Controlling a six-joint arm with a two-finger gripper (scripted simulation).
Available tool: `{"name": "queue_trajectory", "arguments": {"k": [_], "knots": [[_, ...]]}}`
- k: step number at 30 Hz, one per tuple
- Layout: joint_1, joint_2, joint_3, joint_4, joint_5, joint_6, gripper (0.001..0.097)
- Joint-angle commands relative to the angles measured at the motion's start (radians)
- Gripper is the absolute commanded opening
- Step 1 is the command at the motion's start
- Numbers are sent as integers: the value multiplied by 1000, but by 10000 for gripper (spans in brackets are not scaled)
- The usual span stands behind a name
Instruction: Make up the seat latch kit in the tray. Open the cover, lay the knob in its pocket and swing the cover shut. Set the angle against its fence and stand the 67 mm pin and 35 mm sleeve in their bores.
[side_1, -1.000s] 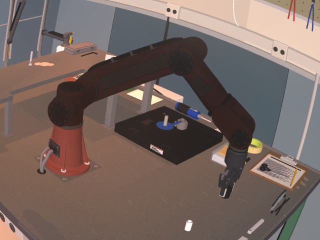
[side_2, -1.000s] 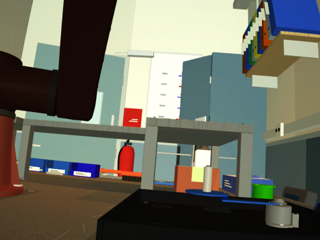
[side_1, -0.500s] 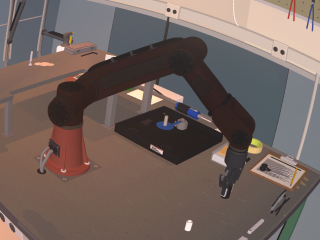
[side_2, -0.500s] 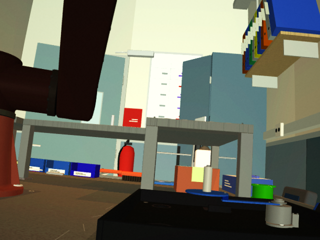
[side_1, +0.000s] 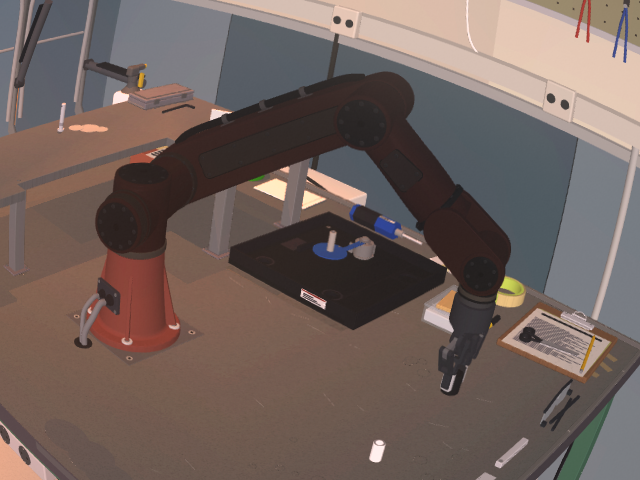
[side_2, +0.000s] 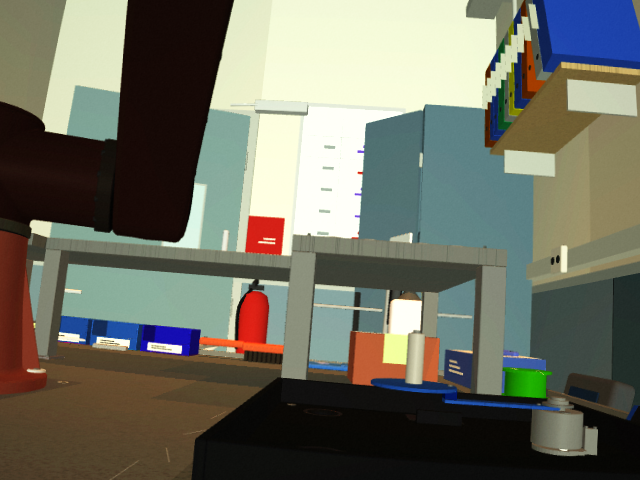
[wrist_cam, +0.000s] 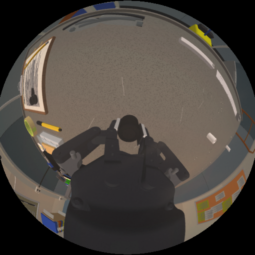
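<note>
The black tray (side_1: 338, 268) lies mid-bench with its blue cover (side_1: 331, 251) swung open on a grey hinge post (side_1: 366, 248), and a pale peg stands on the cover. My gripper (side_1: 451, 383) is low over the bench, right of the tray and left of the clipboard. In the wrist camera its two fingers are closed on the sides of a round black knob (wrist_cam: 128, 131). A short white sleeve (side_1: 378, 450) lies near the front edge, and a long pale bar (side_1: 511, 452) lies further right by the corner.
The grey side table (side_2: 310, 258) stands behind the tray. A clipboard (side_1: 557, 340) with a pencil, a tape roll (side_1: 511, 291), a small box (side_1: 440, 309) and a blue-handled tool (side_1: 380, 223) lie to the right and behind. A dark hand tool lies at the bench's right edge.
</note>
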Motion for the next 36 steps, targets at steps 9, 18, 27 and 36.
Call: {"name": "queue_trajectory", "arguments": {"k": [9,18,27,36], "knots": [[0,-62,-19,0,74,0,80],[0,-140,-69,0,201,0,80],[0,-184,-122,0,301,0,80],[0,-192,-134,0,321,0,80]]}}
